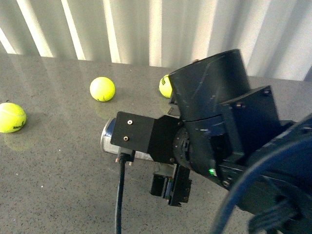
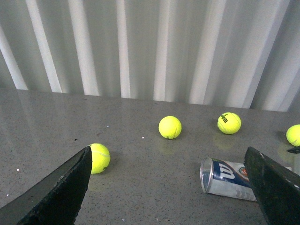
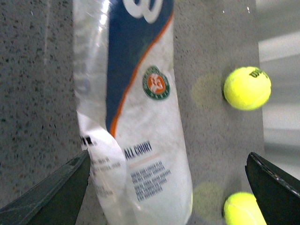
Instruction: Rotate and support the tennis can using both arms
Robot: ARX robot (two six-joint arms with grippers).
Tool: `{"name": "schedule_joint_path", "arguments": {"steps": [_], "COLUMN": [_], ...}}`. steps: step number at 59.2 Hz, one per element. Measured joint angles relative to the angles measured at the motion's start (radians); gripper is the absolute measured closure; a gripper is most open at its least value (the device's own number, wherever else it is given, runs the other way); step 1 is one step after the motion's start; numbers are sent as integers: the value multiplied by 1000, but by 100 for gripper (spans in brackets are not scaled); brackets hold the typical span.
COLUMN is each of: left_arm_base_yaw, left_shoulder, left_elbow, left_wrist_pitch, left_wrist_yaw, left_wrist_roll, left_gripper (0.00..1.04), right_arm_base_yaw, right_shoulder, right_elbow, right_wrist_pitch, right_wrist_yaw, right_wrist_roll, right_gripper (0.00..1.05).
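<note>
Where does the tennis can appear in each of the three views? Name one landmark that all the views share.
Front view: tennis can left of centre, lying down, mostly hidden behind the black arm.
Left wrist view: lower right, on its side, rim showing.
Right wrist view: fills the middle, running top to bottom.
Shared landmark: the grey speckled table beneath it.

A big black arm (image 1: 219,126) fills the right and middle. The tennis can (image 1: 107,139) peeks out on its left. A yellow ball (image 1: 102,89) sits upper left, a second ball (image 1: 10,117) at the left edge, a third ball (image 1: 165,87) half behind the arm
</note>
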Motion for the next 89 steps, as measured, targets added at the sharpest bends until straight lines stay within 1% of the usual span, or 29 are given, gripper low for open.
{"name": "schedule_joint_path", "arguments": {"steps": [7, 12, 17, 19, 24, 28, 32, 33, 35, 38, 42, 46, 52, 59, 61, 63, 64, 66, 67, 68, 70, 72, 75, 77, 81, 82, 89], "left_arm_base_yaw": [0, 0, 0, 0, 0, 0, 0, 0, 0, 0, 0, 0, 0, 0, 0, 0, 0, 0, 0, 0, 0, 0, 0, 0, 0, 0, 0], "left_shoulder": [0, 0, 0, 0, 0, 0, 0, 0, 0, 0, 0, 0, 0, 0, 0, 0, 0, 0, 0, 0, 0, 0, -1, -1, -1, -1, -1], "left_elbow": [0, 0, 0, 0, 0, 0, 0, 0, 0, 0, 0, 0, 0, 0, 0, 0, 0, 0, 0, 0, 0, 0, 0, 0, 0, 0, 0], "left_wrist_pitch": [0, 0, 0, 0, 0, 0, 0, 0, 0, 0, 0, 0, 0, 0, 0, 0, 0, 0, 0, 0, 0, 0, 0, 0, 0, 0, 0], "left_wrist_yaw": [0, 0, 0, 0, 0, 0, 0, 0, 0, 0, 0, 0, 0, 0, 0, 0, 0, 1, 1, 1, 0, -2, -1, 0, 0, 0, 0], "left_wrist_roll": [0, 0, 0, 0, 0, 0, 0, 0, 0, 0, 0, 0, 0, 0, 0, 0, 0, 0, 0, 0, 0, 0, 0, 0, 0, 0, 0], "left_gripper": [7, 7, 7, 7, 7, 7, 7, 7, 7, 7, 7, 7, 7, 7, 7, 7, 7, 7, 7, 7, 7, 7, 7, 7, 7, 7, 7], "right_arm_base_yaw": [-48, -98, -175, -223, -331, -412, -515, -526, -579, -624, -640, -623, -538, -383, -365, -338, -330, -292, -280, -254, -203, -188, -238, -267, -325, -332, -395], "right_shoulder": [-81, -139, -200, -233, -317, -397, -523, -539, -627, -743, -863, -1004, -1181, -1340, -1388, -1460, -1479, -1551, -1567, -1603, -1677, -1748, -1809, -1828, -1856, -1859, -1891], "right_elbow": [-101, -173, -233, -254, -291, -317, -352, -356, -374, -396, -415, -440, -479, -518, -512, -474, -465, -449, -449, -455, -483, -535, -604, -629, -656, -657, -665], "right_wrist_pitch": [49, 143, 284, 346, 422, 429, 401, 396, 360, 315, 272, 236, 253, 281, 221, 24, -26, -211, -251, -327, -455, -543, -571, -577, -582, -582, -582], "right_wrist_yaw": [4, 34, 89, 130, 215, 274, 334, 339, 353, 358, 361, 381, 440, 537, 489, 356, 328, 248, 241, 242, 263, 241, 180, 153, 110, 105, 38], "right_wrist_roll": [37, 69, 106, 124, 169, 207, 269, 276, 311, 341, 364, 370, 327, 249, 283, 368, 394, 512, 526, 598, 686, 778, 845, 864, 891, 895, 914], "right_gripper": [7, 7, 7, 7, 7, 7, 7, 7, 7, 7, 7, 7, 7, 7, 10, 17, 19, 26, 27, 31, 38, 47, 58, 63, 75, 77, 98]}}
